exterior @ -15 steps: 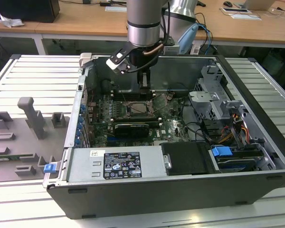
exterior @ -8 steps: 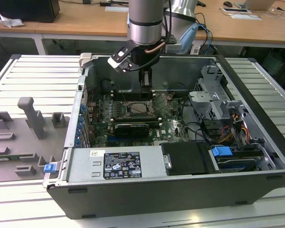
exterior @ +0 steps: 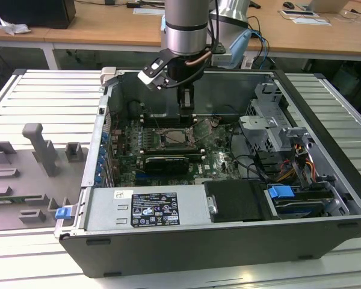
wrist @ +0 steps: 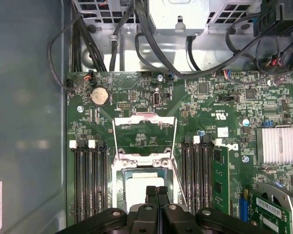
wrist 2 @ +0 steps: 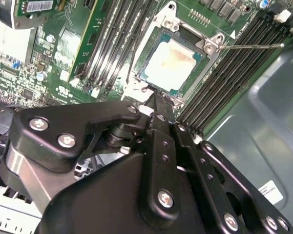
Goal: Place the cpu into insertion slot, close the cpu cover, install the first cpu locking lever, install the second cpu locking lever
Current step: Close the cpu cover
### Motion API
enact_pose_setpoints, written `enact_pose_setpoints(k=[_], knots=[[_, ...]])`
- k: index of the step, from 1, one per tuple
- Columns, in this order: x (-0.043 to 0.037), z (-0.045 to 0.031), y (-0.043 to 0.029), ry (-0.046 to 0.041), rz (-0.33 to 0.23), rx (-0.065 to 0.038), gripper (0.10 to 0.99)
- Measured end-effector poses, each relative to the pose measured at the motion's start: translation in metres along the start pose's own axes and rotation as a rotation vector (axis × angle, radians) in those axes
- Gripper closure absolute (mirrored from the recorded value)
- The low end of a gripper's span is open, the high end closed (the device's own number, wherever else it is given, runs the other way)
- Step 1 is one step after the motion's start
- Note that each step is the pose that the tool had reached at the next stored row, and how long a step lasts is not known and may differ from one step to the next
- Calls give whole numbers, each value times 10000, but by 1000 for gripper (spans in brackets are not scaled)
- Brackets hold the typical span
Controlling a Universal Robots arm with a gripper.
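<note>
Reaching down into an open black computer case (exterior: 228, 253) that lies on a white slatted table (exterior: 42, 96), a silver robot arm (exterior: 183, 24) holds its black two-fingered gripper (exterior: 185, 103) above the green circuit board (exterior: 215, 158).

In the first wrist view the gripper (wrist: 156, 190) has its fingers (wrist: 150, 194) pressed together with nothing between them. They cover the near part of the cpu (wrist: 133, 192), a small flat square chip with a pale silver-beige top. It lies in the insertion slot (wrist: 119, 187), a square dark socket with a silver rim.

In the second wrist view the cpu (wrist 2: 175, 61) shows in full, while the gripper (wrist 2: 158, 105) body blocks much of the board. The fingertips do not touch the chip.

The cpu cover (wrist: 145, 120), a thin silver metal frame with a large window, is swung open beyond the socket, green board showing through it. Two thin wire locking levers (wrist: 114, 141) stand free at the socket.

Long black memory slots (wrist: 90, 180) flank the socket closely on both sides. Black cables (wrist: 136, 29) cross beyond the board's edge.

In the exterior view a grey metal drive cage (exterior: 271, 120) fills the case on the exterior view's right, leaving open room straight above the socket (exterior: 174, 137).
</note>
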State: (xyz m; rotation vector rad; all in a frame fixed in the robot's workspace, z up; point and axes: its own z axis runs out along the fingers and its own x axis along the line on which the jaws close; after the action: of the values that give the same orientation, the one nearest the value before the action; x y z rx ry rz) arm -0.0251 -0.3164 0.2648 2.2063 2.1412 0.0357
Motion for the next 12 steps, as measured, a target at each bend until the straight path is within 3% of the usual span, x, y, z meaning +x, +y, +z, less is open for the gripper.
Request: enact_pose_setpoints(k=[3,12], knots=[[2,3,67,-3,-2,38,980],[3,-29,153,-9,-6,149,980]])
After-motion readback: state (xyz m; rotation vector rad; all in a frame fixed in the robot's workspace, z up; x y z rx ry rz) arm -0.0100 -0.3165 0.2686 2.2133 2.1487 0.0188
